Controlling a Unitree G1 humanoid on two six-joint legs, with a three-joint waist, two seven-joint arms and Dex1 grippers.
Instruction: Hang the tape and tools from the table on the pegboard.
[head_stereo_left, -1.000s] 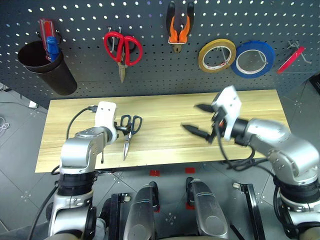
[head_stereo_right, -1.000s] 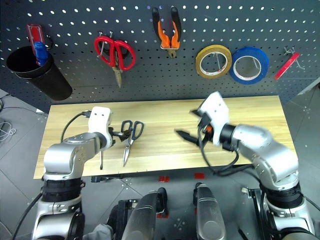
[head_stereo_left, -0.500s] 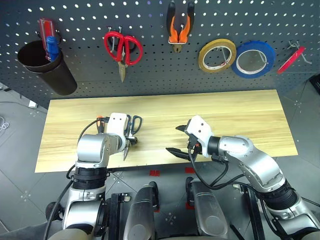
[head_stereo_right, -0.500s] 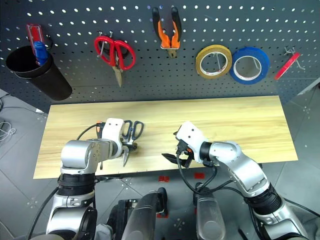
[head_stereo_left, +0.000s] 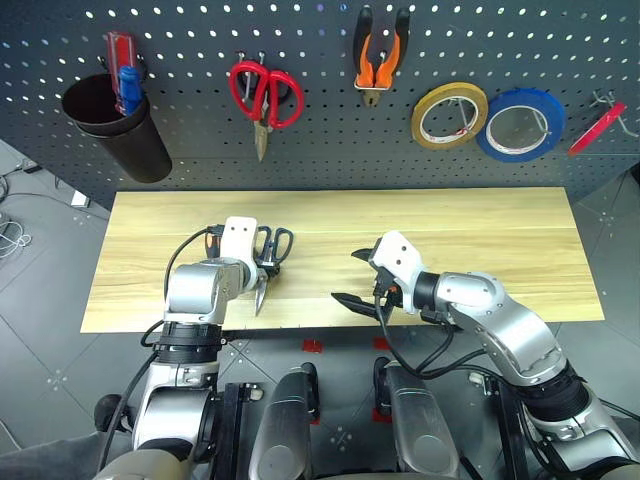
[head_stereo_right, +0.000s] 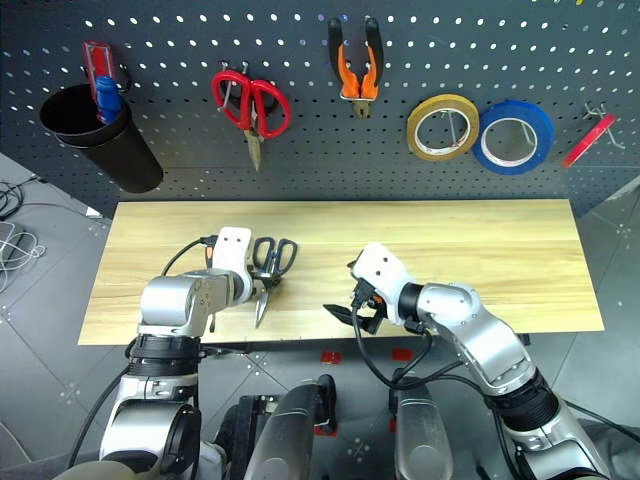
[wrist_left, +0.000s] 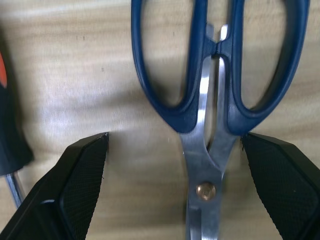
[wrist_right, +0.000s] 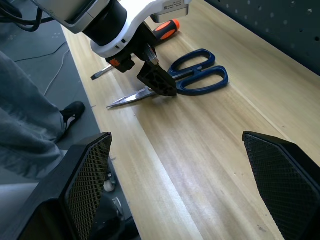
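Pegboard (head_stereo_left: 300, 140) behind counter (head_stereo_left: 480, 225) already carries pliers (head_stereo_left: 378, 55) and tape (head_stereo_left: 448, 114).
Left end effector (wrist_left: 175, 190), fingers apart, straddles the scissors (wrist_left: 215, 100); screwdriver (wrist_left: 10, 130) just left; right end effector (head_stereo_left: 356, 280) apart, empty.

**Arm and pincer posture, both arms**

Left arm: bent at the elbow, forearm reaching forward, wrist pitched downward. Left pincer (wrist_left: 175, 187): two black fingers spread wide, tips low over the worktop (head_stereo_left: 480, 225), nothing clamped between them. Right arm: elbow out to the right, forearm swung inward across the front of the body. Right pincer (head_stereo_left: 358, 280): fingers wide apart, pointing toward the robot's left, close to level, empty.
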